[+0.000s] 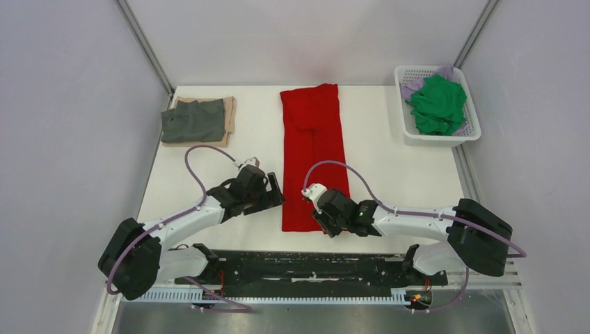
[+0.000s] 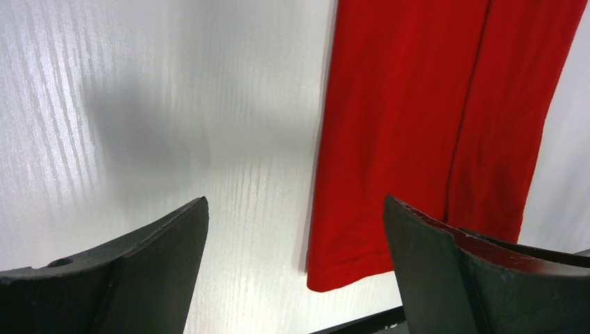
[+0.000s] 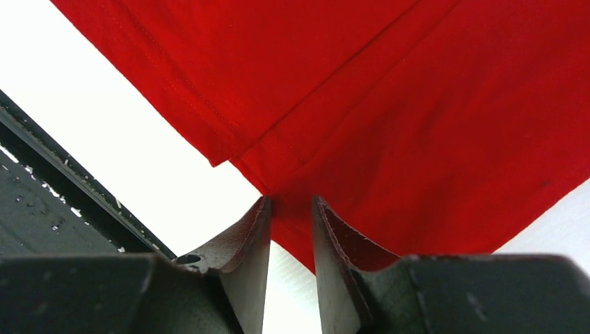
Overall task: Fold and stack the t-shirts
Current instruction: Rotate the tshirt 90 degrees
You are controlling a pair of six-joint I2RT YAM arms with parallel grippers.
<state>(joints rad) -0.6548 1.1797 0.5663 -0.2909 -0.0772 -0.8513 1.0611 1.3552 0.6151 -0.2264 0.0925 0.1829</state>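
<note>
At red t-shirt [image 1: 313, 149] hem: left hand [image 2: 296, 202] agape, empty; right hand [image 3: 292, 202] near-closed, grip unclear.

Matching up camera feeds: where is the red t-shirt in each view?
Top external: red t-shirt, a long strip at centre, running top to bottom.
Left wrist: right half of the picture, near hem low.
Right wrist: fills the top and right, hem corner at lower centre.
Shared landmark: black base rail just past the shirt's near hem; bottom edge in the left wrist view, lower left in the right wrist view.
</note>
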